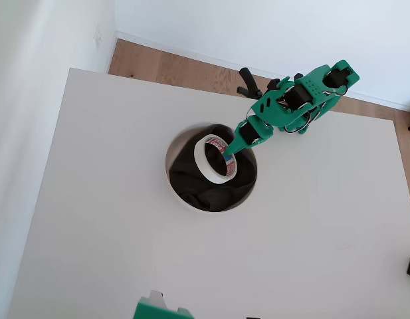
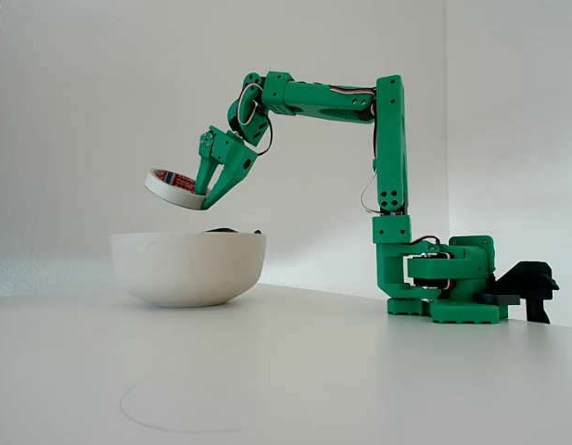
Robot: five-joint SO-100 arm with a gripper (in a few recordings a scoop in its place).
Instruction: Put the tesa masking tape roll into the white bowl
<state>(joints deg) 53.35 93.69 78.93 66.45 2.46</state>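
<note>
My green gripper [image 1: 229, 157] [image 2: 204, 195] is shut on the tesa masking tape roll [image 1: 211, 160] [image 2: 171, 188], a cream ring with a red and blue core. One finger passes through the ring's hole and the other presses on its outer edge. The roll hangs tilted in the air, a short way above the white bowl [image 1: 180, 197] [image 2: 188, 267]. Seen from overhead, it sits over the bowl's upper middle. The bowl holds a dark charcoal cloth [image 1: 201, 193] that peeks above the rim in the fixed view.
The arm's base [image 2: 443, 287] stands at the back right of the white table [image 1: 111, 219]. A faint circular mark [image 2: 188, 405] lies on the table in front of the bowl. A green part [image 1: 158, 310] shows at the lower edge of the overhead view.
</note>
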